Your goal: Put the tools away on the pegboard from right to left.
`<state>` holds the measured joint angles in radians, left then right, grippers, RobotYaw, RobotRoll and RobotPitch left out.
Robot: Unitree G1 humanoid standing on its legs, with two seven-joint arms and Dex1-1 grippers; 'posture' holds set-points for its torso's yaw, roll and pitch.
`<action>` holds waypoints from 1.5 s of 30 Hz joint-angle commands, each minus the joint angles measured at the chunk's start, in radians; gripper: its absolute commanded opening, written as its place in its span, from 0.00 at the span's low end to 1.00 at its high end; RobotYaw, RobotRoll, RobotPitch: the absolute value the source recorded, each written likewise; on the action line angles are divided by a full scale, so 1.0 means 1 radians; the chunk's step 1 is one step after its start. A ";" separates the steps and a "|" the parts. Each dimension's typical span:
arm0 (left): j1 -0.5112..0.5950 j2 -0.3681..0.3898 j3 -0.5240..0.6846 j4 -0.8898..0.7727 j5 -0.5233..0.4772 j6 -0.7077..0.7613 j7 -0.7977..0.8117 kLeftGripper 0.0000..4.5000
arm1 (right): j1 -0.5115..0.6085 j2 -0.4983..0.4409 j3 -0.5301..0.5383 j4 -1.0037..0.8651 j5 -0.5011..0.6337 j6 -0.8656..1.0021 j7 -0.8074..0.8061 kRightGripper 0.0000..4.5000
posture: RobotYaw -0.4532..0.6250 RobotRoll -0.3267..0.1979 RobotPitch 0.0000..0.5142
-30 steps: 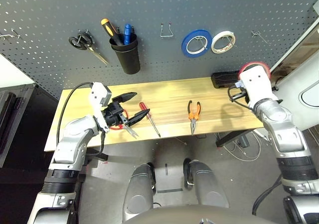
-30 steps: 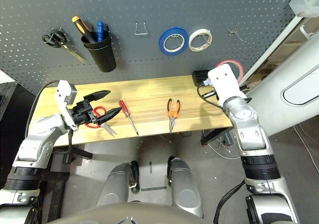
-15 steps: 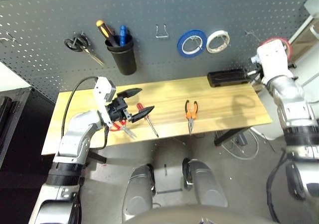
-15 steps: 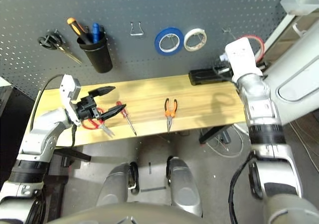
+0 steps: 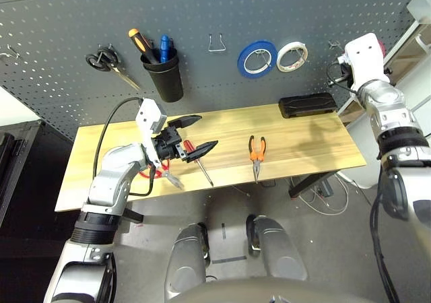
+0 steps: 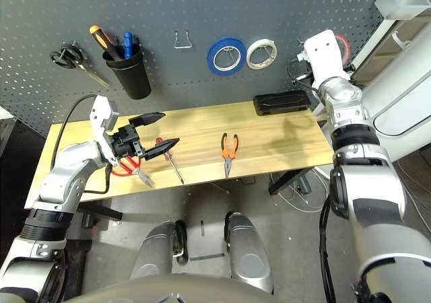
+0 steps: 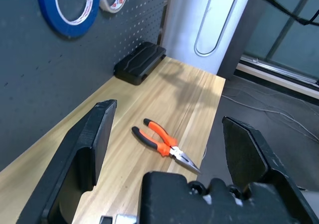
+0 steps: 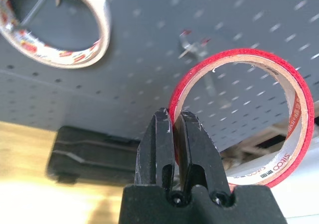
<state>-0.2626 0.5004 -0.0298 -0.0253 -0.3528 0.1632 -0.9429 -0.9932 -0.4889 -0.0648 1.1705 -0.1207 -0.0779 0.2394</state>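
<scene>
The right claw (image 8: 175,122) is pinched tight on the thin red tape ring (image 8: 294,104). It holds the ring up close to the pegboard (image 5: 222,7), right by a small metal hook (image 8: 192,44), with the white tape roll (image 8: 60,50) hanging off to one side. The left claw (image 5: 192,133) is wide open with nothing in it. It hangs over the wooden table (image 5: 303,141), and the pliers (image 7: 162,144) lie ahead of it. The small red screwdriver (image 5: 201,165) and the red scissors (image 6: 131,168) lie just under it.

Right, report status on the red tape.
Right gripper shut on red tape ring, raised at the pegboard near a hook. Left gripper open above the table. Nothing blocking.
</scene>
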 commanded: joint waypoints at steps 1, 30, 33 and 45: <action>-0.003 -0.007 0.002 -0.006 0.011 -0.017 0.019 1.00 | -0.024 0.005 0.012 0.076 -0.017 -0.037 -0.025 0.01 | 0.35 0.62 0.19; -0.054 0.028 0.113 -0.147 -0.146 0.085 0.053 1.00 | -0.135 -0.009 -0.006 0.165 -0.039 -0.009 -0.051 0.50 | 0.39 0.62 0.16; -0.048 0.027 0.112 -0.153 -0.151 0.090 0.052 1.00 | -0.134 -0.022 -0.009 0.153 -0.033 -0.035 -0.037 0.73 | 0.38 0.62 0.16; -0.046 0.040 0.110 -0.128 -0.150 0.091 0.018 1.00 | 0.110 -0.195 -0.051 -0.401 0.183 0.277 0.523 0.99 | 0.36 0.62 0.21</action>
<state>-0.3124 0.5304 0.0778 -0.1505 -0.4934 0.2524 -0.9094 -0.9385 -0.6598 -0.1026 0.9022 0.0095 0.0686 0.6858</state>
